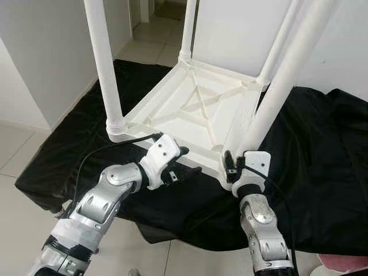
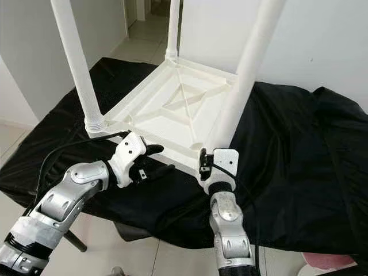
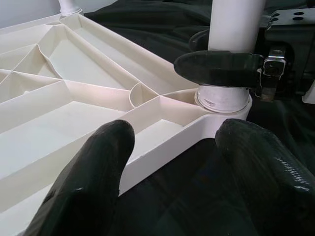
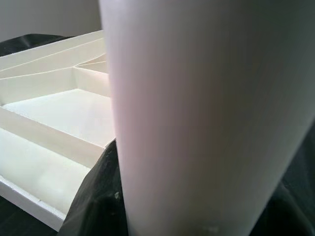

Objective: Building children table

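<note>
1. Right gripper [image 1: 237, 164] is pinched around the near-right leg [image 1: 287, 75] at its base, just above the corner socket [image 3: 222, 101]; the left wrist view shows one black finger [image 3: 216, 68] wrapped across the tube.
2. Left gripper [image 2: 150, 161] has its fingers spread and holds nothing; it hovers just beside the tabletop's near edge, pointing along that edge toward the right gripper.
3. That leg looks like a light, stiff, smooth plastic tube, so I judge it prone to slip in the pads. A low hold next to the socket, as now, gives the best control for twisting or pressing it home.
4. Upside down, the white tabletop [image 1: 172, 112] shows its ribbed underside; it seems light and rigid, likely to slide unless steadied at the rim.
5. Three other legs stand upright in their corners, the near-left leg [image 1: 103, 63] closest to the left arm.
6. Everything rests on a black cloth [image 1: 322, 172] spread over a low surface, with pale tiled floor [image 1: 17, 155] around.
</note>
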Tool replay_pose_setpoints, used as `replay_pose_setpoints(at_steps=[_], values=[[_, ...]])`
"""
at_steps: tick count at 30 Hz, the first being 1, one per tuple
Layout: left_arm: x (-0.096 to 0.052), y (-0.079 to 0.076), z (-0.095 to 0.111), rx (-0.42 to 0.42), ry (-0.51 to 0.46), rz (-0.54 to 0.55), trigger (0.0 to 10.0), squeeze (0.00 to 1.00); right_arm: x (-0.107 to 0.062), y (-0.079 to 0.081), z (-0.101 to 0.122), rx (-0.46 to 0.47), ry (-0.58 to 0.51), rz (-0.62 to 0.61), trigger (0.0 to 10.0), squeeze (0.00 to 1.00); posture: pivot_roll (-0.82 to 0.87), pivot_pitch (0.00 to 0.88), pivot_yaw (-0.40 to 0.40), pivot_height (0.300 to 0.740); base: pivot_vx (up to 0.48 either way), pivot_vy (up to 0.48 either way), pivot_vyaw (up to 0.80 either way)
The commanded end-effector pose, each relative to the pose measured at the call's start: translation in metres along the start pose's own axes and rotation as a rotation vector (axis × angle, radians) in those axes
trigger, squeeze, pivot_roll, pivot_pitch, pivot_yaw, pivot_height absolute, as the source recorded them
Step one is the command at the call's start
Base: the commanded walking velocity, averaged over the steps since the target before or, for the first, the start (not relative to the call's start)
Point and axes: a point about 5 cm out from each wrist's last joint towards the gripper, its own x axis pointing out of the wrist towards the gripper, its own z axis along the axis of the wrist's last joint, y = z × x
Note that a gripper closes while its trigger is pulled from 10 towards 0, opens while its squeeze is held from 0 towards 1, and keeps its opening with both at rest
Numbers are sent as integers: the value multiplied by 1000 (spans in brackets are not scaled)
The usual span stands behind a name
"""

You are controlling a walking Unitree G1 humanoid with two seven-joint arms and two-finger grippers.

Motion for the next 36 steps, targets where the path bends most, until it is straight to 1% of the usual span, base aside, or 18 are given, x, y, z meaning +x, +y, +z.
replay_pose_setpoints(at_steps=[1, 2, 3, 4, 5, 10, 15, 20, 22, 23, 24, 26, 27, 28, 30, 31, 32, 36], values=[[3, -2, 1, 11, -2, -42, 10000, 0, -3, -1, -5, 12, 35, -54, 10000, 0, -37, 2, -56, 740, 0, 0, 0], [3, -2, 1, 11, -2, -42, 10000, 0, -3, -1, -5, 12, 35, -54, 10000, 0, -37, 2, -56, 740, 0, 0, 0], [3, -2, 1, 13, -3, -46, 10000, 0, -4, 3, -6, -13, 50, -37, 10000, 808, -37, 0, -57, 740, 0, 0, 0], [3, -2, 1, 13, -3, -46, 10000, 0, -4, 3, -6, -13, 50, -37, 10000, 808, -37, 0, -57, 740, 0, 0, 0], [3, -1, 2, 13, -4, -48, 10000, 0, -6, 10, -7, 0, 65, 14, 10000, 1000, -36, 0, -57, 740, 0, 0, 0], [7, -3, 4, 15, -12, -55, 10000, 0, -7, 16, -5, 23, 52, 57, 10000, 1000, -33, 0, -59, 740, 0, 0, 0], [11, -7, 7, 9, -30, -59, 10000, 0, -7, 14, 1, 6, 14, 59, 10000, 1000, -33, 0, -59, 740, 0, 0, 0], [11, -9, 7, 7, -33, -62, 10000, 0, -5, 12, 4, 28, -5, 76, 10000, 1000, -35, 0, -55, 740, 0, 0, 0], [11, -11, 7, 5, -34, -68, 10000, 0, -3, 7, 6, 37, -18, 80, 10000, 1000, -34, 0, -57, 740, 0, 0, 0], [12, -13, 7, 4, -35, -75, 10000, 0, -1, 4, 9, 40, -29, 125, 10000, 380, -34, 0, -56, 740, 0, 0, 0], [12, -15, 7, 1, -35, -81, 10000, 0, 0, 2, 11, 35, -42, 165, 10000, 0, -34, 0, -56, 740, 0, 0, 0], [12, -15, 7, 1, -35, -81, 10000, 0, 0, 2, 11, 35, -42, 165, 10000, 0, -34, 0, -56, 740, 0, 0, 0], [12, -15, 5, -1, -30, -82, 10000, 0, 2, -1, 11, 42, -43, 214, 10000, 0, -41, 0, -53, 740, 0, 0, 0], [12, -15, 5, -1, -30, -82, 10000, 0, 2, -1, 11, 42, -43, 214, 10000, 0, -41, 0, -53, 740, 0, 0, 0], [12, -15, 4, 2, -23, -77, 10000, 0, 3, -5, 10, 30, -51, 330, 10000, 0, -39, 2, -53, 740, 0, 0, 0], [12, -15, 4, 2, -23, -77, 10000, 0, 3, -5, 10, 30, -51, 330, 10000, 0, -39, 2, -53, 740, 0, 0, 0], [12, -14, 5, 5, -25, -73, 10000, 0, 6, -11, 9, 10, -50, 395, 10000, 0, -37, 5, -45, 740, 0, 0, 0], [11, -10, 6, 10, -24, -60, 10000, 0, 11, -19, 9, -8, -45, 447, 10000, 0, -28, 9, -49, 740, 0, 0, 0]])
